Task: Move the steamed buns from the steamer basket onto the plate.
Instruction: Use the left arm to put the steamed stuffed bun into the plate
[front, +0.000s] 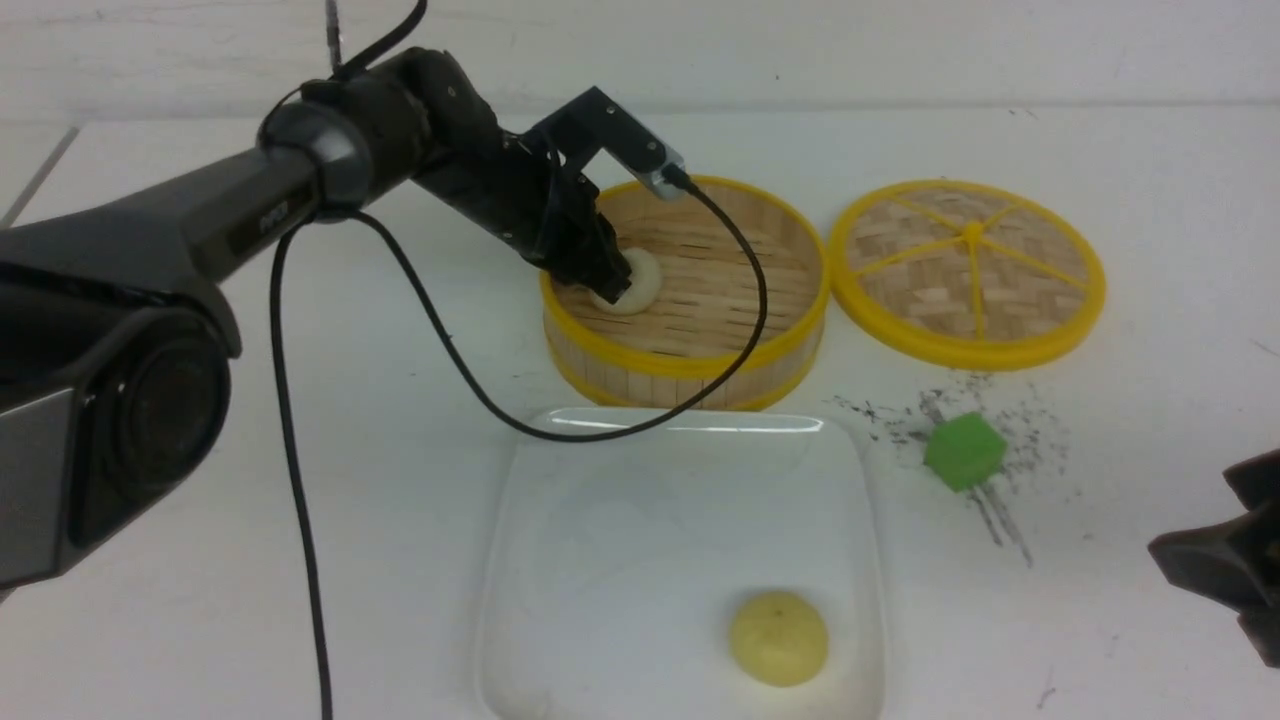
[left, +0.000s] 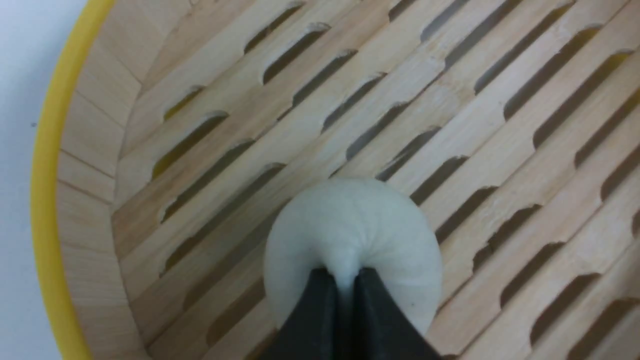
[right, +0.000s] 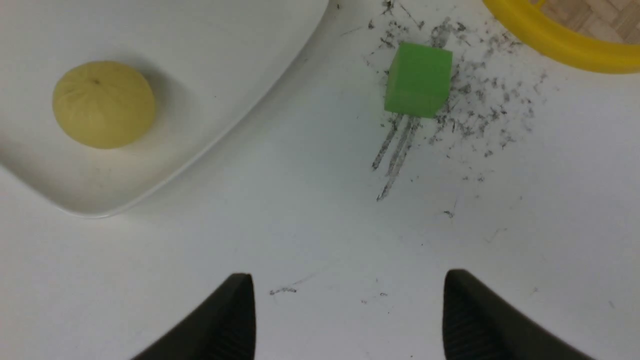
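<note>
The right hand hangs low over the bare worktop at its near right edge, jaws spread wide with nothing between them. The plate lies at the near middle of the worktop. The yellow bun sits on it, dome up, toward its near right corner and apart from the rim. Right of the plate's far corner a green cube rests among dark scuff marks, just clear of the plate.

The basket stands just behind the plate, its wall close to the plate's far rim. The white bun lies on the slats in its left part, near the wall but not against it. The left hand reaches down into the basket from the left, its jaws closed almost together on a pinch of dough at the bun's top. A black cable loops from that arm across the basket's front and the plate's far rim. Right of the basket, just beside it, a woven disc with yellow spokes lies flat.
</note>
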